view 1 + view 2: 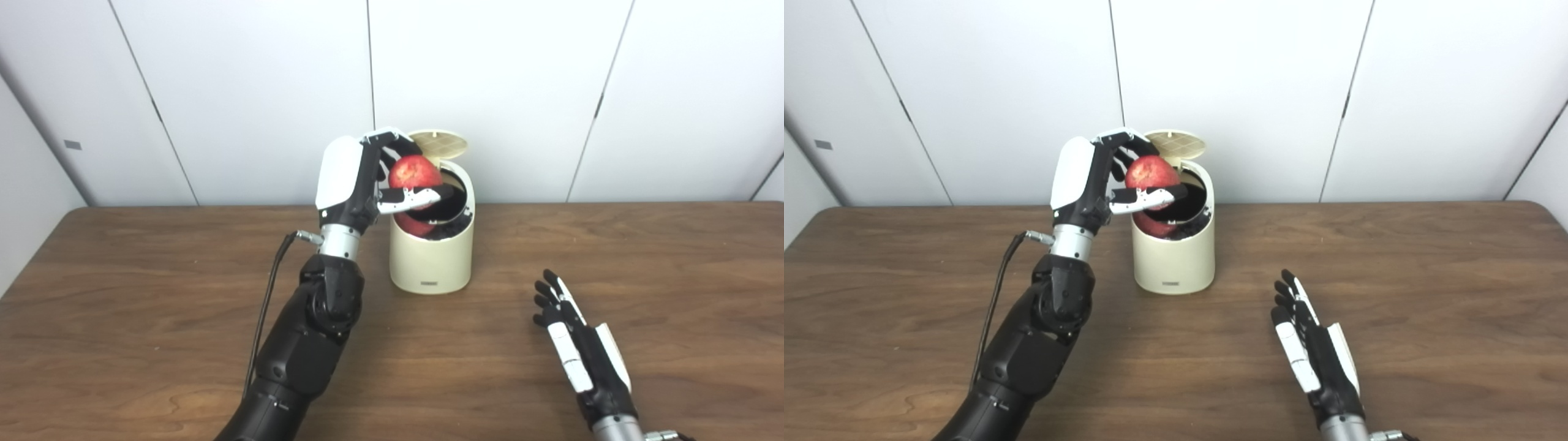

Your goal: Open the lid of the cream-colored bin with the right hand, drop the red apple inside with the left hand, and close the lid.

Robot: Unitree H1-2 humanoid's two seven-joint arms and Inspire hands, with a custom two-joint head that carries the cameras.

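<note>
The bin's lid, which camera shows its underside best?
The right eye view, slightly: the lid stands open above the bin, its ribbed underside clear of the left hand holding the apple. In the left eye view the fingers touch its left edge.

Small, seemingly illegible mark on bin

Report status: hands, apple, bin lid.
Left robot hand shut on red apple, held over open bin. Lid up. Right robot hand open, held above table, clear of the bin. Left hand and apple partly blocking the opening.
</note>
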